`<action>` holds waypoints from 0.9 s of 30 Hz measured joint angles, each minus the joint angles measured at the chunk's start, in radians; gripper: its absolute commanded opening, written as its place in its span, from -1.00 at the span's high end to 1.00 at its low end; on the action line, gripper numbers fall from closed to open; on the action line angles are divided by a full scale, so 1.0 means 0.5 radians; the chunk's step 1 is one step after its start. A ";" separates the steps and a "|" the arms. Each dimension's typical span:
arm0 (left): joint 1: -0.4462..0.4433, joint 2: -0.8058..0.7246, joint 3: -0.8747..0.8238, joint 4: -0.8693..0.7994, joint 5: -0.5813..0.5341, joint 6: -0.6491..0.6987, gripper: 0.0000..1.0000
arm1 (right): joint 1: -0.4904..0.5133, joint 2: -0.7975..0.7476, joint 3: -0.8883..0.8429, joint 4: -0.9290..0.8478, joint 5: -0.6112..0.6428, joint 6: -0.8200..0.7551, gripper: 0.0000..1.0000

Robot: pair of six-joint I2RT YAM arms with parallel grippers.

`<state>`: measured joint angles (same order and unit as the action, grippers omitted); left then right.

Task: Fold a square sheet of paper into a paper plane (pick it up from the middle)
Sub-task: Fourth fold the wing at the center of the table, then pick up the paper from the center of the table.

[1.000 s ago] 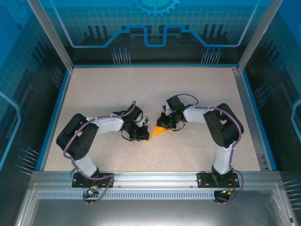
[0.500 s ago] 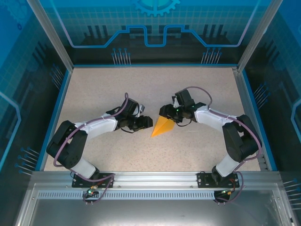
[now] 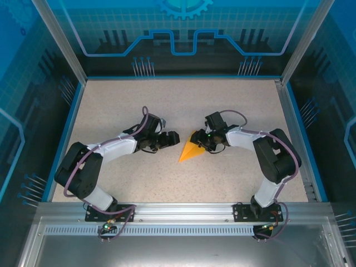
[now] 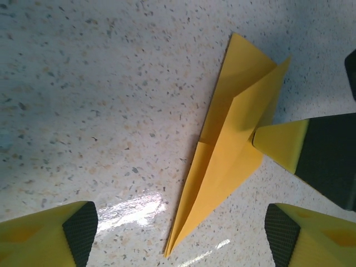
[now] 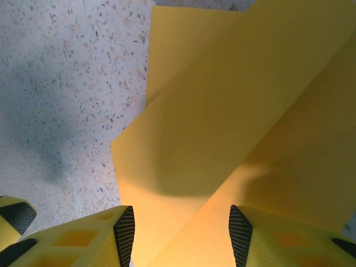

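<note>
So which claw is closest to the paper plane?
The right claw: it sits right over the wide end of the plane. The left claw is open too, but a little way off to the side, not touching it.

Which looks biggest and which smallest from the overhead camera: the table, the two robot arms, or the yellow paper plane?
Largest to smallest in the top view:
1. the table, by far
2. the left arm and the right arm, which look about alike, so I won't rank them
3. the paper plane, smallest
</note>
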<state>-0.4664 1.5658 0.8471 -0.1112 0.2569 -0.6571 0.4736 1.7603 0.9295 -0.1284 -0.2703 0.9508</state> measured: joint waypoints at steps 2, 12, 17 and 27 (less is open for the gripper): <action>0.014 0.000 0.000 0.008 -0.002 0.000 -0.74 | 0.007 0.027 0.004 0.014 -0.002 0.008 0.01; 0.068 -0.011 -0.018 0.060 -0.002 -0.047 -0.86 | 0.026 0.067 0.004 0.163 -0.064 0.089 0.18; 0.085 -0.013 -0.031 0.080 0.012 -0.058 -0.97 | 0.037 0.075 0.003 0.268 -0.103 0.141 0.43; 0.151 -0.018 -0.093 0.148 0.146 -0.155 -0.97 | 0.043 0.092 -0.010 0.455 -0.126 0.245 0.87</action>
<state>-0.3908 1.5566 0.8005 -0.0372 0.3302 -0.7345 0.4950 1.8061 0.9245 0.0990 -0.3332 1.0733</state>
